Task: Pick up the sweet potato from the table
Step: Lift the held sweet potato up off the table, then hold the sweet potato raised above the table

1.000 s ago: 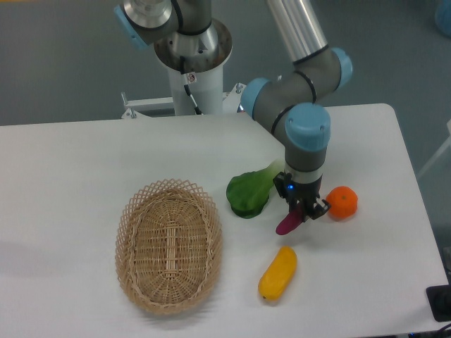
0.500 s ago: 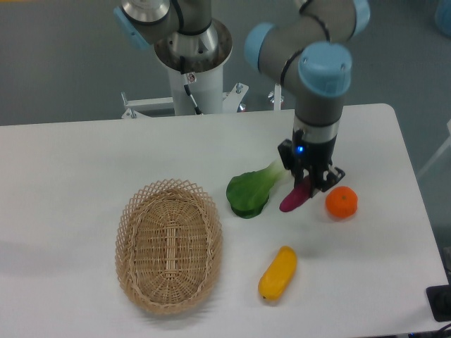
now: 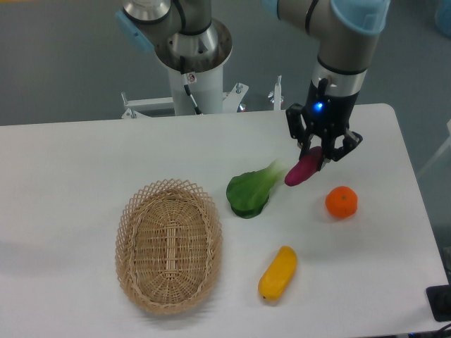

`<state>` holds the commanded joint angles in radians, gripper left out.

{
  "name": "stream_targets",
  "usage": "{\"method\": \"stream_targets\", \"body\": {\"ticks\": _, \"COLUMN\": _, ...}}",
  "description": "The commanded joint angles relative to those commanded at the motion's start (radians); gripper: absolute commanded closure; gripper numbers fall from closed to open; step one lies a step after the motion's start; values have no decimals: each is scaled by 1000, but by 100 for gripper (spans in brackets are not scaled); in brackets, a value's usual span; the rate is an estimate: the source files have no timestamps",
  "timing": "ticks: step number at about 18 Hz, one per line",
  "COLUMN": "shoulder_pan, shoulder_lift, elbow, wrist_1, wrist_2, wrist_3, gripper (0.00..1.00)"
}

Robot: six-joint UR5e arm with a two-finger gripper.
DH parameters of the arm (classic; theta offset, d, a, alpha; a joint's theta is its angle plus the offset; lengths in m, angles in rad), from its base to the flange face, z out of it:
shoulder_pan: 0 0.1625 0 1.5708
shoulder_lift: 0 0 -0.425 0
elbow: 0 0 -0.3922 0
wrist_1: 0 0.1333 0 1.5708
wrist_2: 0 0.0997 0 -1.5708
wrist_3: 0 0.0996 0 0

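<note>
Sweet potato [image 3: 304,167], small, smooth, purple-magenta, tapered at both ends: clenched at its upper end between the black fingers of the two-finger gripper [image 3: 320,149], tilted with the lower tip pointing down-left, clear of the large white rounded-corner table [image 3: 70,183]. Hangs above the right half of the tabletop, between the green leafy vegetable [image 3: 250,190] to the lower left and the round orange fruit [image 3: 341,202] to the lower right, touching neither. Gripper lit by a small blue light on its body, hung from the grey arm with pale blue joint caps [image 3: 343,35]. Oval woven wicker basket [image 3: 169,243] on the left-centre of the tabletop. Oblong yellow-orange fruit [image 3: 277,273] lying near the front edge, just right of the basket, well apart from the raised tuber.
</note>
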<state>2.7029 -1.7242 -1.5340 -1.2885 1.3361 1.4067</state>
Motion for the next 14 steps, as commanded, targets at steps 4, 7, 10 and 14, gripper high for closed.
{"method": "stream_targets", "body": {"ticks": 4, "shoulder_pan": -3, "shoulder_lift": 0, "elbow": 8, "wrist_1": 2, "wrist_2": -2, "wrist_3": 0, "gripper": 69}}
{"method": "stream_targets", "body": {"ticks": 7, "shoulder_pan": -5, "shoulder_lift": -2, "elbow": 20, "wrist_1": 2, "wrist_2": -2, "wrist_3": -6, "gripper": 69}}
{"method": "stream_targets", "body": {"ticks": 10, "shoulder_pan": -2, "shoulder_lift": -3, "elbow": 29, "wrist_1": 2, "wrist_2": -2, "wrist_3": -5, "gripper": 69}}
{"method": "stream_targets", "body": {"ticks": 14, "shoulder_pan": 3, "shoulder_lift": -6, "elbow": 32, "wrist_1": 2, "wrist_2": -28, "wrist_3": -5, "gripper": 69}}
